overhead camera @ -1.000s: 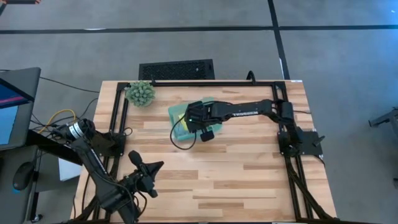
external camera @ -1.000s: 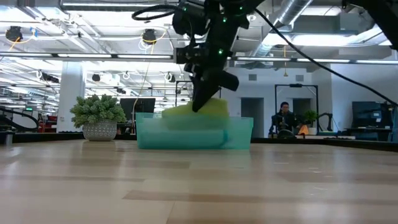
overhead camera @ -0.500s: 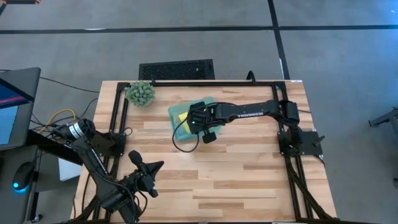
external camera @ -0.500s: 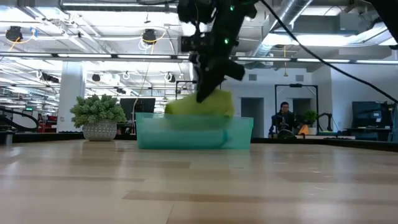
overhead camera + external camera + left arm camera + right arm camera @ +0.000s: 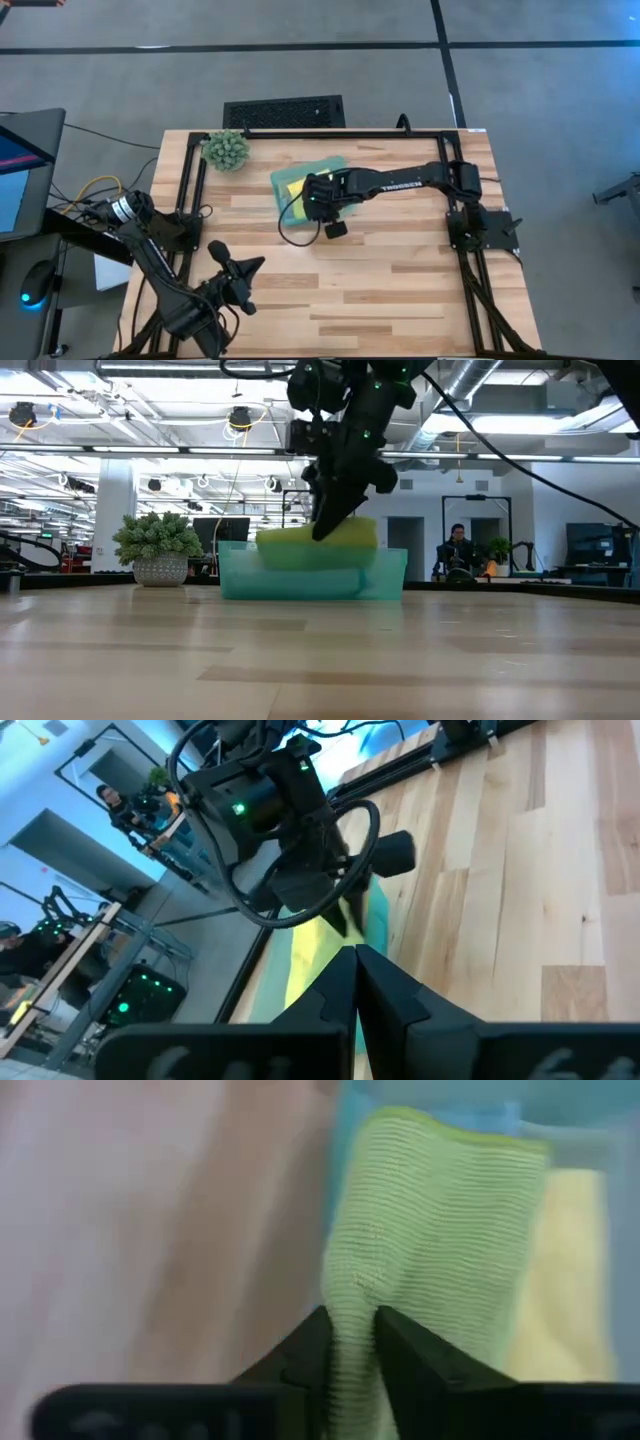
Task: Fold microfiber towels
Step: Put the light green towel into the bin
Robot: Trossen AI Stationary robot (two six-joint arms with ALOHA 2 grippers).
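1. Lime green towel (image 5: 430, 1240): pinched as a raised fold between the two fingers of the right end effector (image 5: 350, 1342); its free part drapes ahead of the fingers inside the teal tray (image 5: 312, 578).
2. Yellow towel (image 5: 560, 1280): lies in the tray just beside the lime green one, on the far side from the bare bench (image 5: 400, 270).
3. Right end effector: hangs over the tray's near edge, fingers narrowly parted on the cloth; seen from bench height, the cloth bulges above the tray rim directly below it.
4. Left end effector (image 5: 357, 960): fingers pressed together, holding nothing, well apart from the tray at the bench's near left corner.
5. Plant ball (image 5: 226, 150): beyond the tray, at the far left corner.
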